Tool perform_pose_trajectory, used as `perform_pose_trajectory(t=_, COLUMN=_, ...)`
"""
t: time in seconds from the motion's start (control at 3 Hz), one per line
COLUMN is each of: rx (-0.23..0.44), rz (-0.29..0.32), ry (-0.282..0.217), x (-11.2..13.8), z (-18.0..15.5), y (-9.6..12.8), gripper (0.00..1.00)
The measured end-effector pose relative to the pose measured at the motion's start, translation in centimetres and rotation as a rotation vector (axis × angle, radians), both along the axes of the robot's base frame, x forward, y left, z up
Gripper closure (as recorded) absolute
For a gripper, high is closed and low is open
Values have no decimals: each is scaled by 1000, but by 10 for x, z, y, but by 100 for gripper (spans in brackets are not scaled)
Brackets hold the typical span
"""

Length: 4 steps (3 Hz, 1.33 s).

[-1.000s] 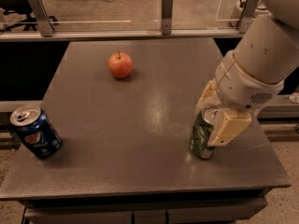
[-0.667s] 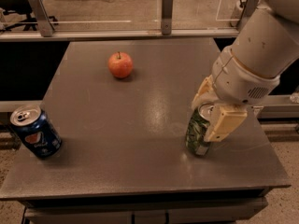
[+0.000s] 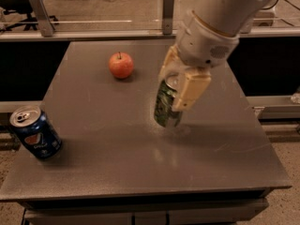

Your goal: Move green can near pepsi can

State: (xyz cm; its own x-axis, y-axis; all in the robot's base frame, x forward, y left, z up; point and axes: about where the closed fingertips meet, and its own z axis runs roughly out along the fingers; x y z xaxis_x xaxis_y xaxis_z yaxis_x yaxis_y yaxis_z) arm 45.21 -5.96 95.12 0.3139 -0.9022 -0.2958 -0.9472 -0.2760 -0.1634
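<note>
Tabletop (image 3: 117, 172), grey, matt, a flat slab with faint scuffs: it carries the pepsi can and the apple.

Item one, near left: a dark blue aluminium pepsi can (image 3: 36, 134) with a round red-white-blue logo and a silver top. It stands close to the table's left edge and serves as the destination marker.

Item two, mid-table: a green can (image 3: 164, 109), mottled white and dark, a smooth metal cylinder with a silver lid. It is well apart from the pepsi can and tilted, top toward the arm. We judge it held for carrying; its base is clear of the table.

Item three: a cream, hard-plastic two-finger gripper (image 3: 171, 95) under a bulky white wrist. Its jaws are closed on the green can's sides, a hold suited to a rigid, slippery wall.

Item four, farther left: a red-orange apple (image 3: 121, 65), round and glossy, standing apart from the cans.

Item five, farthest: a metal rail (image 3: 93, 34) with upright posts (image 3: 168, 11).
</note>
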Motion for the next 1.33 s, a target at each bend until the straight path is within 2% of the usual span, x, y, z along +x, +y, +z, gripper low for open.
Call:
perform_pose_trajectory(t=0.33, rx=39, rz=111, ry=-34, x=24, z=28, y=57, gripper=100)
perform_pose_trajectory(t=0.67, rx=51, rz=211, ry=-72, x=28, z=44, y=123, gripper=100)
perform_pose_trajectory(t=1.0, rx=38, rz=299, ry=-63, x=20, z=32, y=185, gripper=100)
perform_pose_trajectory(t=1.33, rx=16, rz=358, ry=-39, x=8, z=13, y=223, gripper=100)
